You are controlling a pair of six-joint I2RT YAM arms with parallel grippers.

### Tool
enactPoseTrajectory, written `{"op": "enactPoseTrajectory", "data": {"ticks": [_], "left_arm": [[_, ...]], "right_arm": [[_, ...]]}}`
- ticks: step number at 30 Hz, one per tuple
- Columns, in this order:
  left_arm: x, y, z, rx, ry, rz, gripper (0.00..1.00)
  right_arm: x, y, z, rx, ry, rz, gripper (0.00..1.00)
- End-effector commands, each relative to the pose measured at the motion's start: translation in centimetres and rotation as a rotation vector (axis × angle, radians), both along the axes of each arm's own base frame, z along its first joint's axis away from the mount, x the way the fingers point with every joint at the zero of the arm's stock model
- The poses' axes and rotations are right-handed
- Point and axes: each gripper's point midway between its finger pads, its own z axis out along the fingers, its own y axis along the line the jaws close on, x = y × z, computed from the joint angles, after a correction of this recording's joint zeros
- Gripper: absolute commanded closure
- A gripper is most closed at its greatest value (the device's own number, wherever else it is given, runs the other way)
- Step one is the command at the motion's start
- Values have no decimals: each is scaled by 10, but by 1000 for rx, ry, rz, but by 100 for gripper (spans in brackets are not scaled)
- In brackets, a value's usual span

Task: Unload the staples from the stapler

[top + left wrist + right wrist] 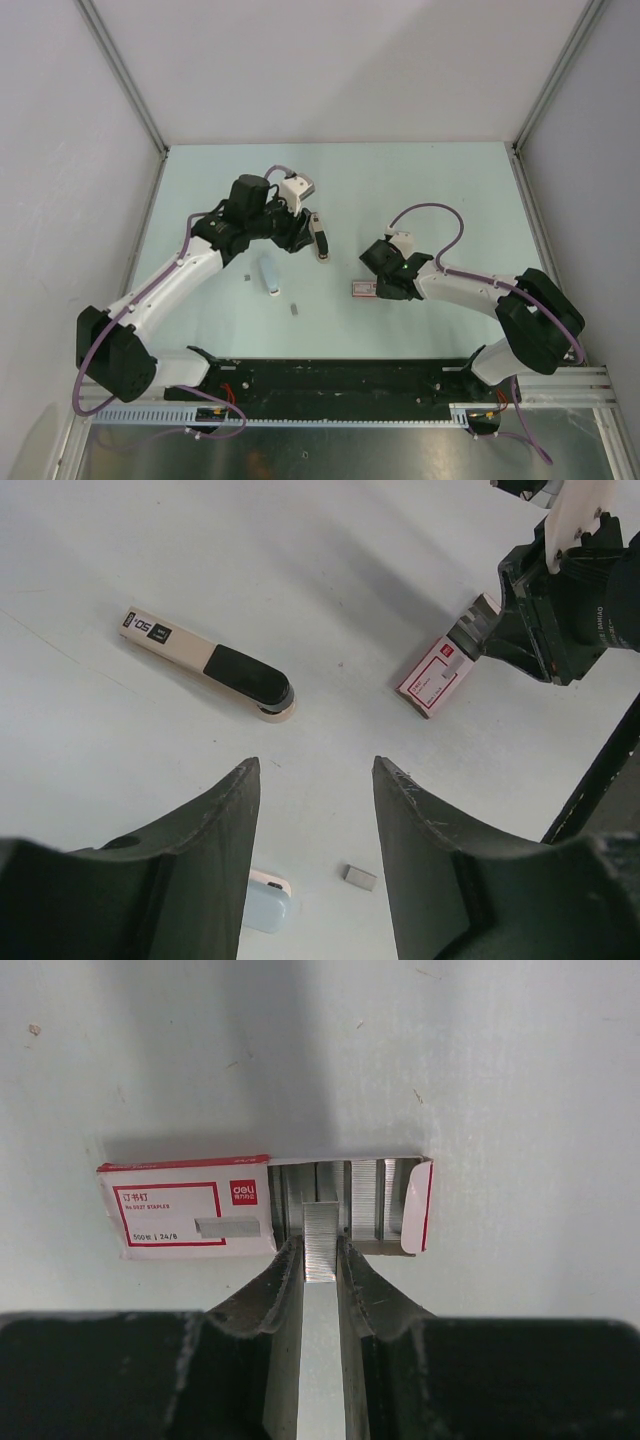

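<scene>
The pale blue and white stapler (268, 275) lies on the table in front of my left gripper (297, 238); its end shows at the bottom of the left wrist view (268, 900). A short grey strip of staples (294, 309) lies loose near it and shows between the left fingers (359, 877). My left gripper (315, 765) is open and empty above the table. My right gripper (380, 283) is shut on another strip of staples (320, 1245), with the strip's tip over the open end of the red-and-white box (190, 1207).
A beige and black tool marked "50" (320, 240) lies right of my left gripper, also in the left wrist view (210, 665). The red-and-white box (363, 289) holds several staple rows. A tiny grey bit (248, 278) lies left of the stapler. Walls stand on three sides.
</scene>
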Motion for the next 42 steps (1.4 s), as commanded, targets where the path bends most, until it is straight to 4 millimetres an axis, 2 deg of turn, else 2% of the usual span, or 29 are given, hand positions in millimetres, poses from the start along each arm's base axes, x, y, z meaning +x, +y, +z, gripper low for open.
{"op": "enactPoseTrajectory", "data": {"ticks": [1,18,28,33,37,42], "left_arm": [[-5,-1,14,4,-79,-51,46],[-9,-1,15,4,-88,-58,45],[-14,-4,17,5,-95,-75,43],[-15,-4,17,7,-96,-79,42],[-16,-5,17,10,-98,-81,42],[-16,-5,17,12,-98,-83,42]], "right_arm": [[12,9,11,30,-36,-8,95],[12,13,4,30,-19,-1,92],[12,14,5,36,-21,8,71],[13,13,12,41,-38,8,59],[14,14,21,51,-55,9,59],[16,25,40,101,-92,33,60]]}}
